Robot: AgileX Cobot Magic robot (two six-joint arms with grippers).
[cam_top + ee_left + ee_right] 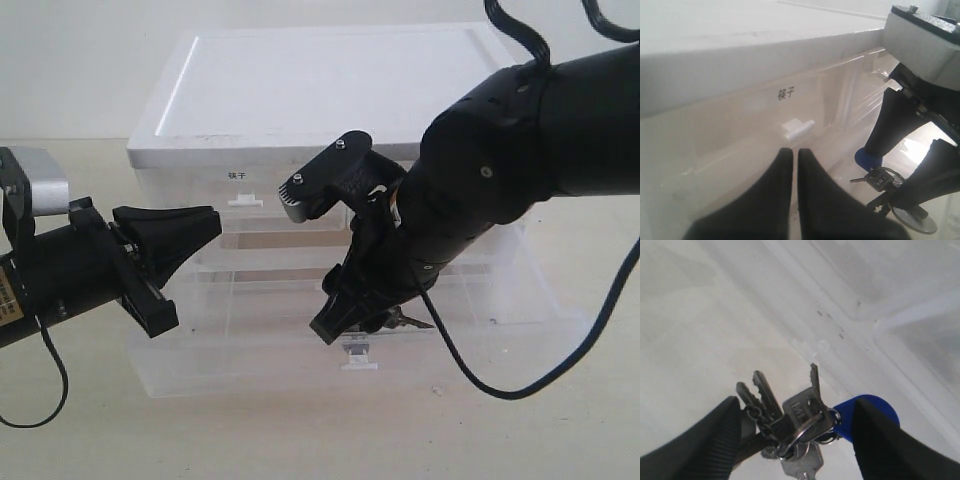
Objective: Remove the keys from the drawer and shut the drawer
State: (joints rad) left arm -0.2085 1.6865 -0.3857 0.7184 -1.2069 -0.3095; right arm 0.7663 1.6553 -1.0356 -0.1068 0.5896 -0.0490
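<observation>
The keys, silver on a ring with a blue oval fob, lie on the floor of the pulled-out translucent drawer. My right gripper reaches down into the drawer and stands open, one finger on each side of the bunch. In the left wrist view the keys show with the blue fob and a grey tag between the right fingers. My left gripper hovers shut and empty at the drawer's left, pointing at the cabinet front.
The white cabinet stands behind, with a labelled top drawer and its handle tab. The open drawer's white centre tab juts toward the table's front. A black cable loops from the right arm across the drawer's right end.
</observation>
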